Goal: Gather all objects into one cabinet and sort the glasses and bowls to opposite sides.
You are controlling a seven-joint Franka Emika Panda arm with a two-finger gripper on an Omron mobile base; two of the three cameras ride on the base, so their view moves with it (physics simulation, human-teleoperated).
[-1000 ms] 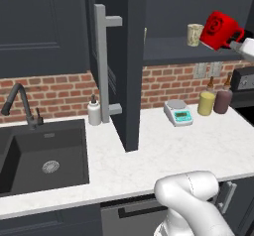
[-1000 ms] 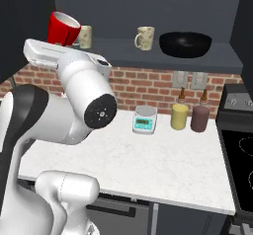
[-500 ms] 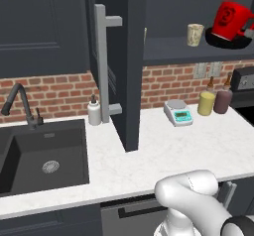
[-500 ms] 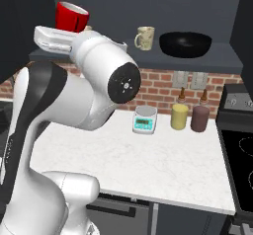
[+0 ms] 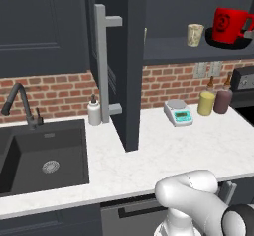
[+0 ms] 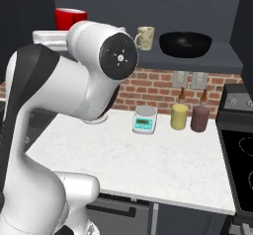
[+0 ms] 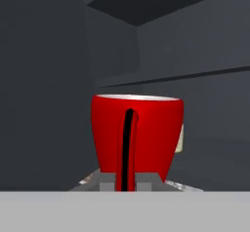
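Hand view is showing the gripper [image 7: 125, 186] pinching the thin handle of the red mug [image 7: 137, 133], its jaws pressed nearly together on that handle, with the mug sitting upright and its cream-white rim level against the dark inside of the wall cabinet [image 7: 53, 80]. Compared with a second ago, the mug is sitting straighter and farther right in the left base view, where it was tilted before and closer to the cream tumbler [image 5: 195, 34]; it is now hanging over the right part of the cabinet shelf [image 5: 188, 51], in front of the black bowl [image 5: 233, 41], whether touching it cannot be told. In the right base view the arm has swung across, so its big white elbow is now covering the left of the shelf, and the mug [image 6: 69, 18] is peeking above it at the far left. Right of the elbow, the cream floral mug [image 6: 145, 37] and the bowl [image 6: 185, 43] are standing on the shelf as before. Below, the kitchen scale [image 6: 145, 120] is resting on the white counter [image 6: 148, 160], unchanged.
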